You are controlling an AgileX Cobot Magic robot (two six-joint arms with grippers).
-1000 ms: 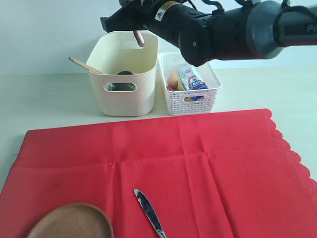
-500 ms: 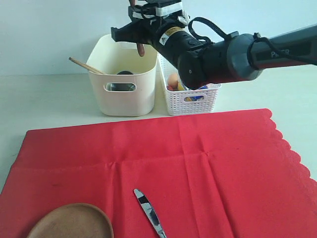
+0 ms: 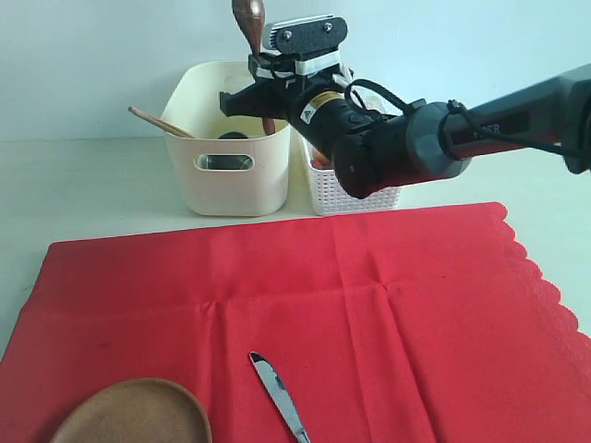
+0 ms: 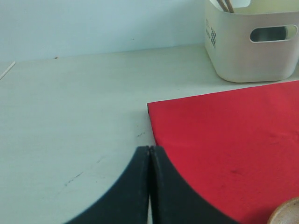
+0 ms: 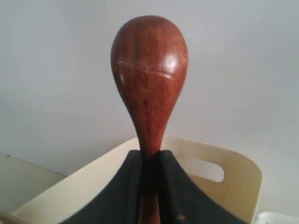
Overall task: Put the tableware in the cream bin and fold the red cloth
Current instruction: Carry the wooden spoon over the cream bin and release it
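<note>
Holding spoon (image 3: 247, 18) near-vertical, head up, apparently over cream bin (image 3: 231, 189)

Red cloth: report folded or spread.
Spread. The cloth lies flat and open, with the knife and plate on it.

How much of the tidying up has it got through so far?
Done: chopsticks already stick out of the cream bin. In hand: the right gripper holds the wooden spoon upright above that bin. Still to do: the knife and brown plate lie on the red cloth, which is spread flat, unfolded. The left gripper is shut and empty.
</note>
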